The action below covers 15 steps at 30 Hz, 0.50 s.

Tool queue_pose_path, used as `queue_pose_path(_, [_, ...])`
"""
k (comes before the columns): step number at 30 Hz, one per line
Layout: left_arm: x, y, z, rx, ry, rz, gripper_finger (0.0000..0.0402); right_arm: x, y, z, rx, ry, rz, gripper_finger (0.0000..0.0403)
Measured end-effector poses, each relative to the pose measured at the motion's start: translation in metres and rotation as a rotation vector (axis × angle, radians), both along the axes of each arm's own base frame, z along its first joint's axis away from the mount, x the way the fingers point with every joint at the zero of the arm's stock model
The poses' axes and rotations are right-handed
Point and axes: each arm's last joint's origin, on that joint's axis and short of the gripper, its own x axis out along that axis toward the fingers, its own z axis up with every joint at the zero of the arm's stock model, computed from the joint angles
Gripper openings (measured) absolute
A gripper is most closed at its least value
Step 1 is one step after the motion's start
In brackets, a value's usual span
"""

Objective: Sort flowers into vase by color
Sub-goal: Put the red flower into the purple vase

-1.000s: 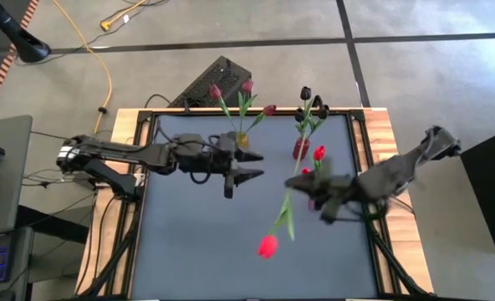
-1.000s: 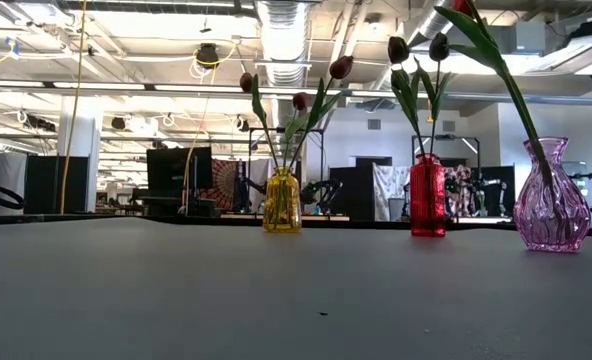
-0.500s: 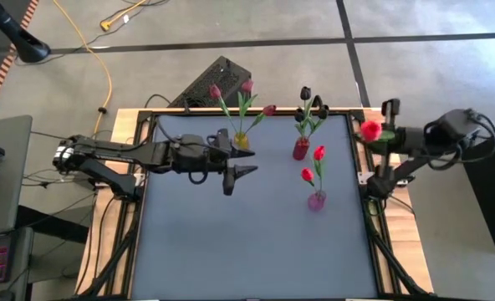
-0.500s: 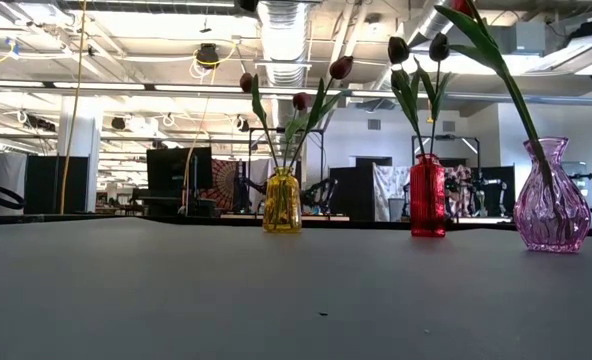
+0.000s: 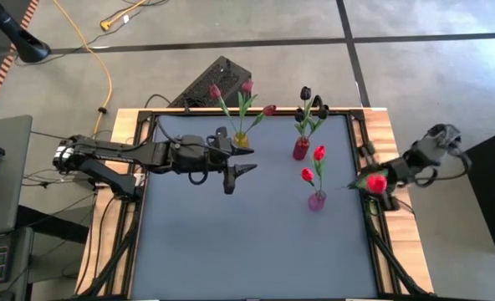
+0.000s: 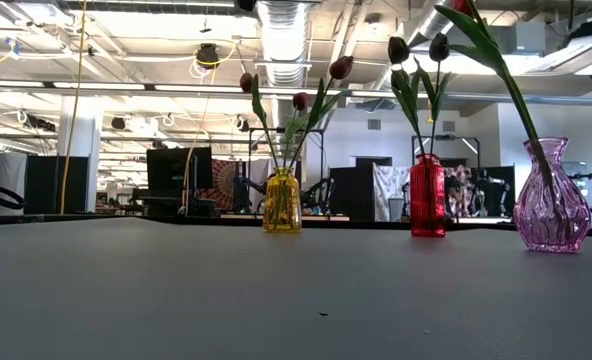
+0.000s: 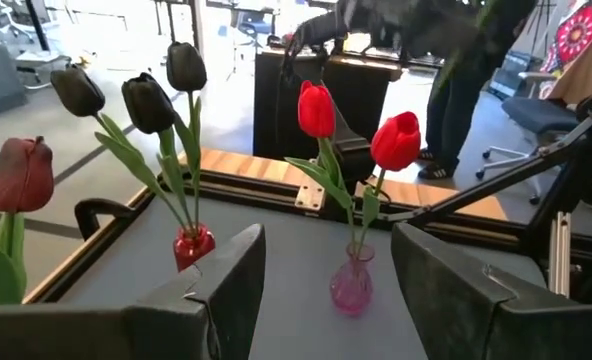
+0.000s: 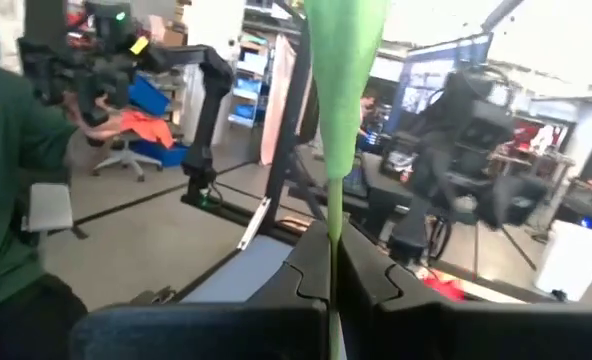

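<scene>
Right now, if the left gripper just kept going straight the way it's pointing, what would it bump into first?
Probably the pink vase holding two red tulips. It sits almost dead ahead between the open left gripper fingers, though depth is hard to judge.

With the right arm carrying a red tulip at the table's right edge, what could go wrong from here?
1. The right gripper pinches only the thin stem of the red tulip, so the stem may twist or slip in transit.
2. The pink vase already holds two red tulips; threading a third in could snag their leaves or tip the vase.
3. The red vase with black tulips stands close behind, so a wide approach might brush it.
The left gripper waits open by the yellow vase.
</scene>
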Motion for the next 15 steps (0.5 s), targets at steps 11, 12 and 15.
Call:
queue_pose_path(11, [0.002, 0.0, -0.015, -0.011, 0.039, 0.005, 0.0206, 0.012, 0.005, -0.068, 0.009, -0.057, -0.1, 0.0027])
queue_pose_path(12, [0.003, 0.0, -0.015, -0.011, 0.043, 0.005, 0.0206, 0.012, 0.005, -0.071, 0.014, -0.061, -0.104, 0.0027])
queue_pose_path(15, [0.004, 0.0, -0.016, -0.011, 0.039, 0.005, 0.0206, 0.015, 0.006, -0.085, 0.012, -0.049, -0.106, 0.0027])
